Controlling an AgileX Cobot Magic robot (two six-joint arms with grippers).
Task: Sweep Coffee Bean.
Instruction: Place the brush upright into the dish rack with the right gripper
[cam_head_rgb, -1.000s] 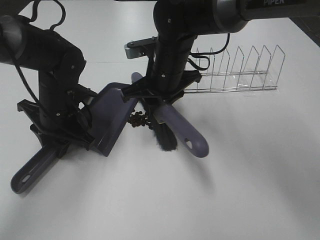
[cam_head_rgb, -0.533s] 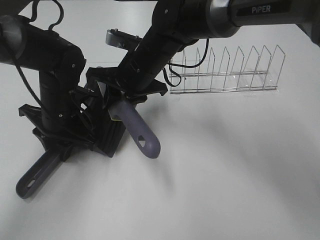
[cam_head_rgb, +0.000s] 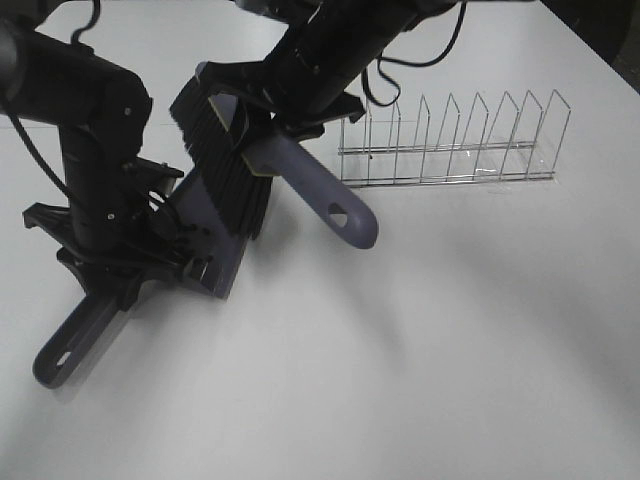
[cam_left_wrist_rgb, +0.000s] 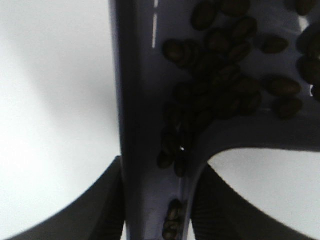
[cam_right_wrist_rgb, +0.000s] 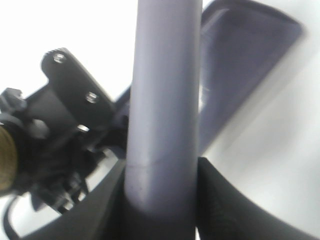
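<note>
Right, beans (cam_left_wrist_rgb: 220, 95) sit in the dustpan (cam_left_wrist_rgb: 137, 75), left pincer (cam_left_wrist_rgb: 157, 210) clamped on it, right pincer (cam_right_wrist_rgb: 160, 200) clamped on the brush (cam_head_rgb: 228, 165), so I'd lift the dustpan level and slow.

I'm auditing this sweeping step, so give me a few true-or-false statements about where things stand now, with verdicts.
1. The coffee beans lie inside the dustpan. True.
2. The brush rests flat on the table. False: it is held up off the table, with its bristles over the dustpan.
3. The wire rack holds plates. False: its slots hold nothing.
4. The right jaws are closed on the brush handle. True.
</note>
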